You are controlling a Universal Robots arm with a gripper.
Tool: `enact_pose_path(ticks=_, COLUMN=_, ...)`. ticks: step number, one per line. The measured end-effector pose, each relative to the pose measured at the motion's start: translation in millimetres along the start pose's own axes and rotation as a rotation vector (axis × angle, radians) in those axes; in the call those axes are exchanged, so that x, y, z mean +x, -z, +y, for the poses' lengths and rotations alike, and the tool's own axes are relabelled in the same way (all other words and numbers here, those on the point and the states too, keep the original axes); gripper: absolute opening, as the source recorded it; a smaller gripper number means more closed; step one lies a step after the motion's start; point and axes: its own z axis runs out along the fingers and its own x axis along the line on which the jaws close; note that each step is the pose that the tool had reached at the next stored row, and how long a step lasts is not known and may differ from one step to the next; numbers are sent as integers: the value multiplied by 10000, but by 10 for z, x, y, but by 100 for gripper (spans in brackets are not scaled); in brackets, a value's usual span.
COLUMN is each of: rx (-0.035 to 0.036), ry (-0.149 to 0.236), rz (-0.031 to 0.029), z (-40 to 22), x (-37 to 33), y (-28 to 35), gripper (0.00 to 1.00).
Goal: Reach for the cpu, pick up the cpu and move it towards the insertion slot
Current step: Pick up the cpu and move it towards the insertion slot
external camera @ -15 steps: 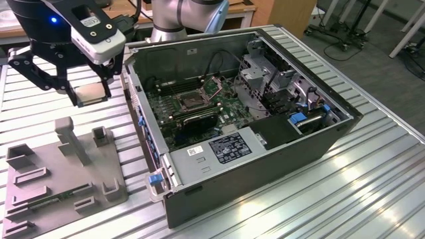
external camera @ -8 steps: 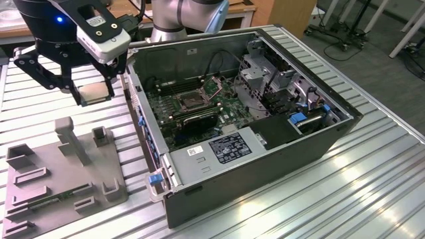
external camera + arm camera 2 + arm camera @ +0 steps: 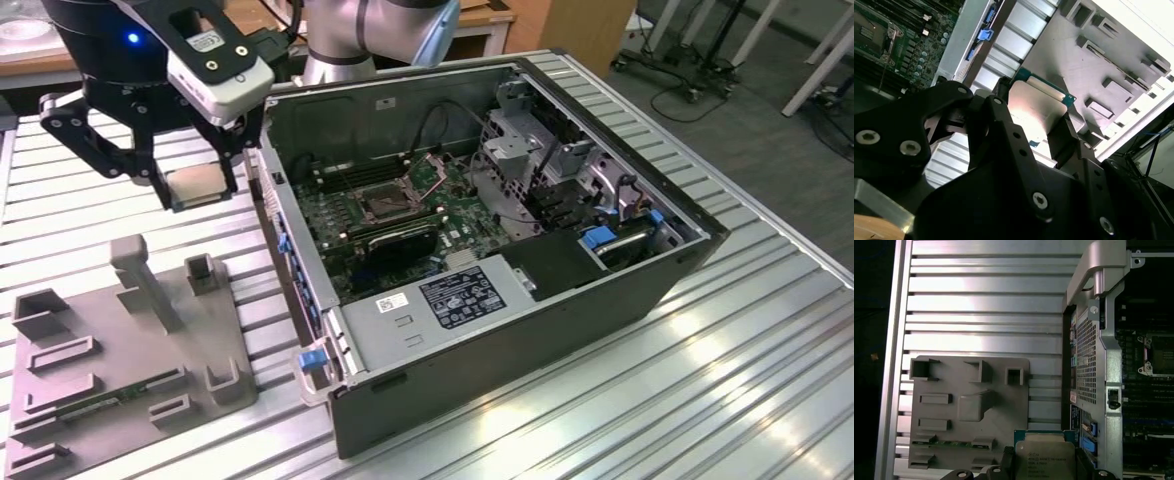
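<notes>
Two black fingers (image 3: pixel 999 117) of the gripper (image 3: pixel 200 183) are clamped on opposite edges of the cpu (image 3: pixel 196 186). The chip is grasped and lifted clear of every surface. In both wrist views its silvery metal top (image 3: pixel 1045 460) sits between the fingers, and a thin green edge shows along one side (image 3: pixel 1046 86).

Below the chip lies the slatted metal table (image 3: pixel 747 380). A grey parts holder (image 3: pixel 120 370) rests on the slats. It carries several raised blocks and shallow pockets, and a narrow green memory stick (image 3: pixel 114 395) lies in one of them. In the exterior view the gripper hangs above the table beyond the far end of this holder and apart from it.

To the exterior view's right of the gripper stands the open computer case (image 3: pixel 534 330), lying on its side with the motherboard exposed. The chip is just beside the case wall and outside it. A blue latch (image 3: pixel 312 360) sits at the near corner of the case.

Inside the case, on the green board, is the insertion slot (image 3: pixel 383 203), a square socket with a shiny metal frame. The first wrist view shows part of it (image 3: pixel 1159 355) past the perforated case wall. The chip and the socket are well apart, with the case wall between them.
</notes>
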Motion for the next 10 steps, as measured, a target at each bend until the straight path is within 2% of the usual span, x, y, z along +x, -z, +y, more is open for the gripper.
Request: enact_pose_path(ticks=10, rx=0, ry=-2, rz=0, z=-2, x=-63, y=-2, gripper=55)
